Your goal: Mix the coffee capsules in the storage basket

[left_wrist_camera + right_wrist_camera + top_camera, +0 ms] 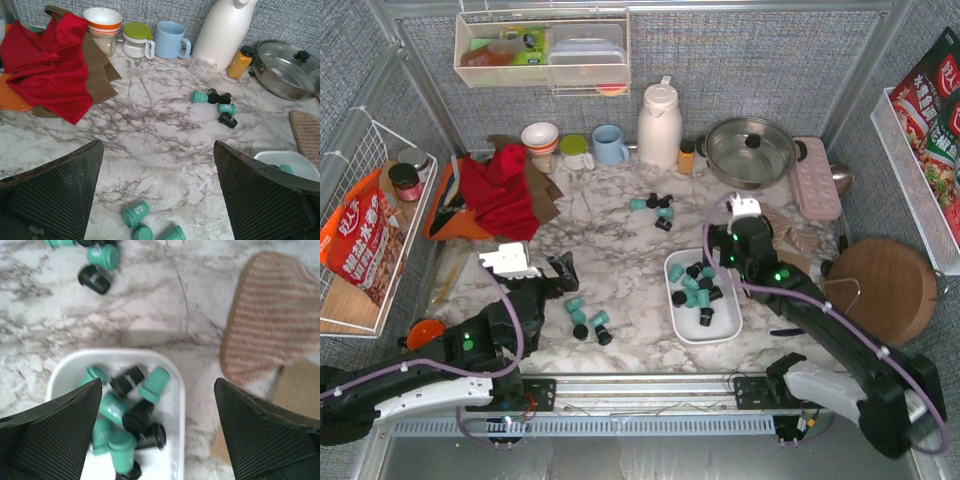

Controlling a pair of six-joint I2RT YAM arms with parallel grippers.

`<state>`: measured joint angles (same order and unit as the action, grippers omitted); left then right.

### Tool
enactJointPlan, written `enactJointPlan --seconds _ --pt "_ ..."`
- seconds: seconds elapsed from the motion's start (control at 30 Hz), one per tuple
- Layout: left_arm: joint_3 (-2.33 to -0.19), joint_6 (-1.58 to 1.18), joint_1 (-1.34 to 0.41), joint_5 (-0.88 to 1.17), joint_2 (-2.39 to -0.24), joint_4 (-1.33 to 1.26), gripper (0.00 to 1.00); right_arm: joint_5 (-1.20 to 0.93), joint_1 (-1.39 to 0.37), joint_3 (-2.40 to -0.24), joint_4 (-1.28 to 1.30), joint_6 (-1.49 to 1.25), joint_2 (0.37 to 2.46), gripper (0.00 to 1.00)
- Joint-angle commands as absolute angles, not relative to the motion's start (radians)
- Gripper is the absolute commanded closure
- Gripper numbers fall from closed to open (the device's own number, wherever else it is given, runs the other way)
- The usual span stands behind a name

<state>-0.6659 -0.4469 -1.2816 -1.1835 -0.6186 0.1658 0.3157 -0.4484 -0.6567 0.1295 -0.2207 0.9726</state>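
The white storage basket [720, 328] lies right of centre and holds several teal and black coffee capsules [698, 285]. My right gripper [723, 247] hangs open over its far right corner. In the right wrist view the basket's rim [178, 390] and the piled capsules [127, 412] lie below the open right gripper [157, 387], which holds nothing. A few loose capsules [588, 318] lie on the marble just right of my open, empty left gripper [560, 275]; they show as teal capsules [136, 214] under the left gripper [157, 160]. A second loose cluster [658, 208] lies farther back.
A red cloth [500, 190] is heaped at the back left. Bowl, jar, blue mug [610, 145], white jug [660, 125] and lidded pan [750, 150] line the back wall. A striped mat [275, 315] and round wooden board [885, 290] sit right of the basket.
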Motion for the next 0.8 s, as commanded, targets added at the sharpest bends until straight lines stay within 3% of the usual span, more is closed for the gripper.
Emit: enactJointPlan --seconds 0.0,0.33,0.77 --pt "-0.652 -0.305 -1.281 -1.181 -0.571 0.134 0.01 0.255 -0.45 -0.826 0.072 -0.213 1.175 0.03" --pt "-0.646 -0.346 -1.282 -1.088 -0.54 0.265 0.01 0.183 -0.474 -1.298 0.141 -0.318 1.725 0.06" --pt "-0.705 -0.49 -1.282 -1.075 -0.357 0.46 0.01 0.403 -0.495 -1.465 0.154 -0.663 2.023 0.1"
